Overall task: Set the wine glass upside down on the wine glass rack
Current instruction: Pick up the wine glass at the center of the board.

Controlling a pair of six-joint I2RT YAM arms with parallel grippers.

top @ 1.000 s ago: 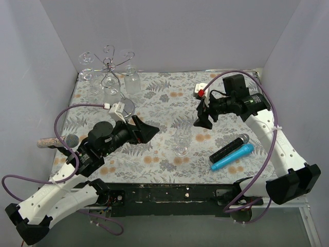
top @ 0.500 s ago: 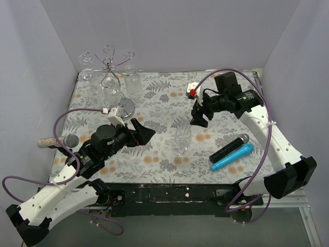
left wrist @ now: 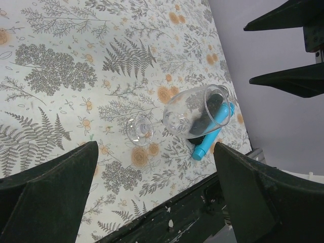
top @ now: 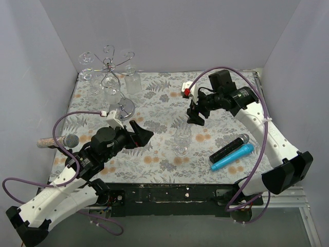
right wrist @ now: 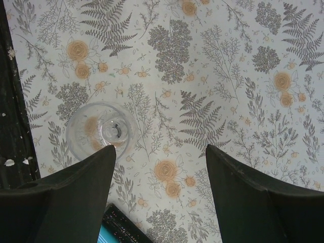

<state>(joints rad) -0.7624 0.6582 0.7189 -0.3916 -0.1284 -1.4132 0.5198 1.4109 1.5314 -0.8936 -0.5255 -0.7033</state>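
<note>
A clear wine glass [top: 181, 139] stands upright on the floral cloth near the table's middle. It shows in the left wrist view [left wrist: 195, 111] and from above in the right wrist view [right wrist: 101, 130]. The silver wine glass rack [top: 109, 69] stands at the back left on its round base, with glasses hanging from its curled arms. My left gripper [top: 140, 135] hangs open to the left of the glass, its fingertips [left wrist: 93, 147] apart and empty. My right gripper [top: 195, 116] is open just behind and right of the glass, which lies beside its left finger [right wrist: 101, 167].
A black microphone [top: 229, 148] and a blue one [top: 232, 156] lie side by side right of the glass. A grey-headed microphone [top: 57, 140] lies at the left edge. The black front rail [top: 169, 193] runs along the near edge. Walls close in on three sides.
My right arm has swung left and slightly back, bringing its gripper closer to the wine glass. My left arm has drawn back a little toward the near left. Both stay open.
</note>
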